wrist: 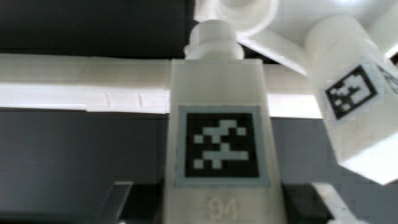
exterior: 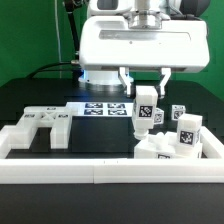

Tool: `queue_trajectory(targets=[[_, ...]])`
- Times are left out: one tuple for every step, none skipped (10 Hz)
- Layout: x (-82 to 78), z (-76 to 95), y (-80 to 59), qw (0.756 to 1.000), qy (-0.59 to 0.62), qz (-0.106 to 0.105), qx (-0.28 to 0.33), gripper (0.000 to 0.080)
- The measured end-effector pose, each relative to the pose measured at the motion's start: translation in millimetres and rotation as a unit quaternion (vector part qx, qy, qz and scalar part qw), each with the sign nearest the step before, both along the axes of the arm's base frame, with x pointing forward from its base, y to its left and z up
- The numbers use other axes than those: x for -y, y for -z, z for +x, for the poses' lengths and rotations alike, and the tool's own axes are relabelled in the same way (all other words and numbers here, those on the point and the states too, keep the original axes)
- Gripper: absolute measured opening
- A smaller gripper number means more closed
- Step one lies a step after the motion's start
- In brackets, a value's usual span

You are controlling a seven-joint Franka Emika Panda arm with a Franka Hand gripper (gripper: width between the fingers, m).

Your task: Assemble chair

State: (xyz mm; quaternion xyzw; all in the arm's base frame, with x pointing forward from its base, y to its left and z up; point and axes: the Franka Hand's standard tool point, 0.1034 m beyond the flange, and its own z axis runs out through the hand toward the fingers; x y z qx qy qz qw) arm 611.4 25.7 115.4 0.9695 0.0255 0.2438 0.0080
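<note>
The hand (exterior: 146, 88) pinches a blocky white bar (exterior: 147, 108) of the chair, upright over the black bench (exterior: 30, 100) just beside other tagged parts (exterior: 186, 130); whether its foot touches anything is hard to tell. The bar could twist or clip those neighbours, since matte, smooth, square-edged plastic likely offers little purchase

Gripper (exterior: 146, 91) — white, boxy, 2 slim fingers (exterior: 126, 82)

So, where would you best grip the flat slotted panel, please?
Once the gripper frees the tagged post, take the slotted panel by one bar from straight above: it lies flat, and its slots probably leave bars narrow enough to straddle.
</note>
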Motion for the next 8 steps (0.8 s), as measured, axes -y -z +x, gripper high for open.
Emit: queue_trajectory(targets=[[-1.3, -0.5, 0.6, 1.0, -0.001, 0.0, 0.0, 0.0291], [-3.8, -1.6, 2.5, 1.0, -0.003, 0.0, 0.0, 0.0291], [-6.2, -2.9, 5.7, 1.0, -0.005, -0.001, -0.001, 0.0291], [-8.3, -4.4, 9.5, 1.0, -0.007, -0.001, -0.004, 0.0291], [-10.1, -5.2, 11.5, 1.0, -0.008, -0.001, -0.006, 0.0291], [-11.6, -6.6, 15.6, 1.0, -0.01, -0.002, -0.009, 0.0291], [-12.0, -7.7, 18.9, 1.0, -0.011, -0.003, -0.012, 0.0291], [-12.7, -8.7, 21.6, 1.0, -0.011, -0.003, -0.014, 0.0291]])
